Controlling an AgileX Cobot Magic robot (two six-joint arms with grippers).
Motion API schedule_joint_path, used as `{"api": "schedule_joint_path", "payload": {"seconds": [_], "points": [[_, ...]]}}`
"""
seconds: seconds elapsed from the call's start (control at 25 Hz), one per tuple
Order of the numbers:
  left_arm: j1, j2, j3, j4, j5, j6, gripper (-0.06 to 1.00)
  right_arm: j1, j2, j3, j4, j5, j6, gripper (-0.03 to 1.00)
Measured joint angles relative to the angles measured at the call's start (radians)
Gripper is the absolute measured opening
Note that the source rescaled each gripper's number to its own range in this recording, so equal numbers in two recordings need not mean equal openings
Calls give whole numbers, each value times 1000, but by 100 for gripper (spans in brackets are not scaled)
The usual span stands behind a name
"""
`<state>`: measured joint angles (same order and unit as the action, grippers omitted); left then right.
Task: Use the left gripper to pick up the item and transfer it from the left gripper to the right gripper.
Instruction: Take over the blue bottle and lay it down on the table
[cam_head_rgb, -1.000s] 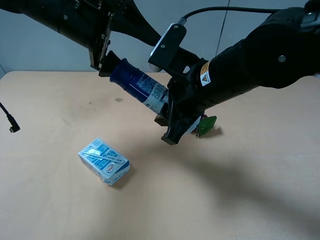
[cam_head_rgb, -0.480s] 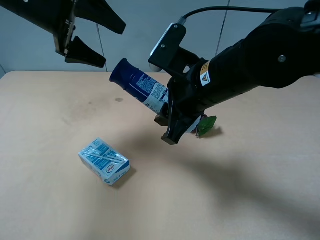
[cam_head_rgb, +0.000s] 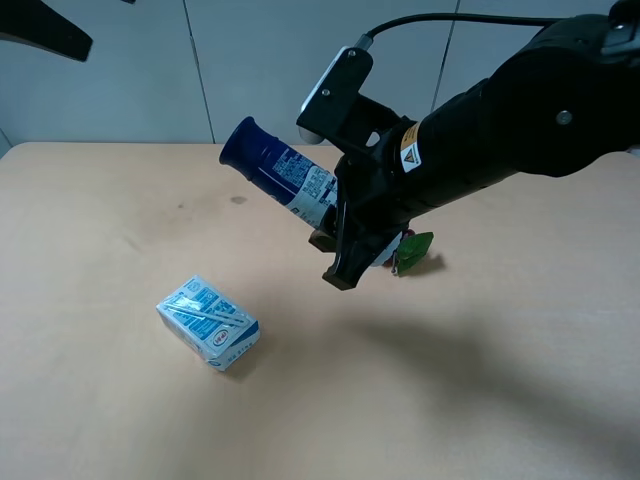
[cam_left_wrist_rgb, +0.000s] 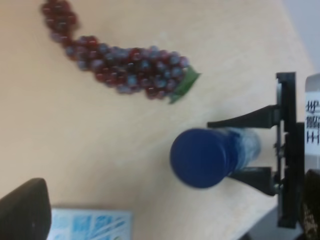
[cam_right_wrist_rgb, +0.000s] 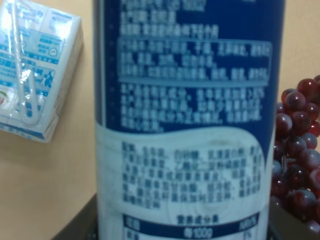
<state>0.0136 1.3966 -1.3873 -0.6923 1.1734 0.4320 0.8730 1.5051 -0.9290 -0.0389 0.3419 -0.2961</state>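
- Slim black left gripper (cam_head_rgb: 45, 28), far upper left: jaws wide apart, empty.
- Blue-capped, white-labelled cylindrical can (cam_head_rgb: 275, 170) is tilted above the tabletop (cam_head_rgb: 100, 250), with the bulky black right gripper (cam_head_rgb: 333, 228) jaws closed on its base end. It is probably light, rigid and slippery, so grip the body, not the cap.
- Only the left wrist view shows the whole red grape bunch (cam_left_wrist_rgb: 115, 67).

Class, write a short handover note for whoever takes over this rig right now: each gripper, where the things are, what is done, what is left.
Left gripper: open, empty, high at the far left, clear of the can.
Right gripper: shut on the can's white end, holding it tilted above the table, cap pointing left.
Carton and grapes lie on the table.
Done: the can is in the right gripper alone.
Left: apparently nothing of the transfer.
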Motion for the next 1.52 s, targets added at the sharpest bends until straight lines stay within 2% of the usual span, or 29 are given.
{"api": "schedule_joint_path", "payload": {"seconds": [0.28,0.4,0.6,1.08,1.36,1.52], "points": [[0,-216,0,267,4,-141,100,0,0,0,1,1,0,0],[0,-303,0,344,4,-185,100,0,0,0,4,2,0,0],[0,-466,44,412,3,-210,100,0,0,0,4,2,0,0],[0,-1008,498,553,1,-269,100,0,0,0,14,2,0,0],[0,-1295,650,683,1,-339,100,0,0,0,25,2,0,0],[0,-1387,706,713,1,-398,100,0,0,0,30,2,0,0]]}}
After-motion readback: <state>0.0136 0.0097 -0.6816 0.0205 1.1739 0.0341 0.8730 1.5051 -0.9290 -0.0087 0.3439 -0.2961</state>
